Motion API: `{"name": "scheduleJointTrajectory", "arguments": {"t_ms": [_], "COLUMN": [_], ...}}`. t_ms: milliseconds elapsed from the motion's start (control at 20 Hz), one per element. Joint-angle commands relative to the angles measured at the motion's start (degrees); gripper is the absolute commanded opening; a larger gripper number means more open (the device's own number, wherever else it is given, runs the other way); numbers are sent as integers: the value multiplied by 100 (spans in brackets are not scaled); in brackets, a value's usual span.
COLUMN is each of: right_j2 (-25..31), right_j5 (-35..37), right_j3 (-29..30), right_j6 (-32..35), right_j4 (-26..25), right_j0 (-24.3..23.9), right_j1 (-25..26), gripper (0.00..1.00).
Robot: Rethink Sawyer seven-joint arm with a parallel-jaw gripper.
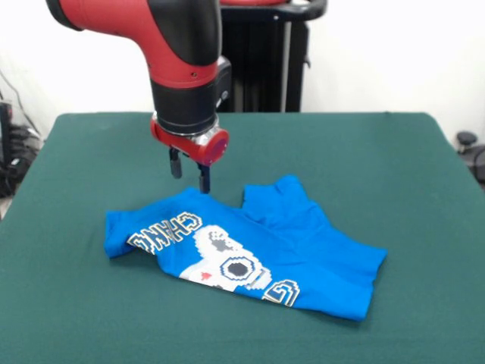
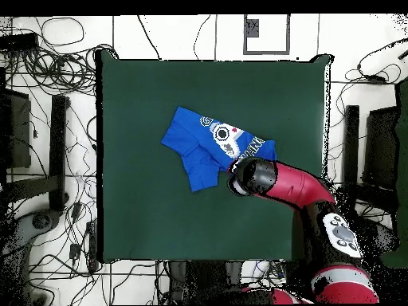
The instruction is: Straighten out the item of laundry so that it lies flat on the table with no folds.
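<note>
On the dark green felt table (image 1: 394, 152), the soft blue T-shirt (image 1: 303, 243) lies rumpled, pixel graphic up; above its edge, the gripper (image 1: 190, 173) hangs fully open, empty.

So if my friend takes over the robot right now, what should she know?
Tool: open, holding nothing, just above the far edge of the blue T-shirt.
T-shirt: near the middle of the green table, graphic side up, still crumpled and folded over on itself.
Done: nothing flat yet.
Left: grab an edge, pull the folds out, spread the shirt flat.
</note>
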Motion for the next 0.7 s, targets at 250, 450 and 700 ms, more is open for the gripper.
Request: {"name": "scheduleJointTrajectory", "arguments": {"t_ms": [250,450,700], "right_j2": [526,546,530], "right_j5": [-397,-483,-471], "right_j3": [284,375,401], "right_j6": [545,514,502], "right_j4": [149,115,106], "right_j0": [114,73,58], "right_j1": [345,328,311], "gripper": [100,100,100]}}
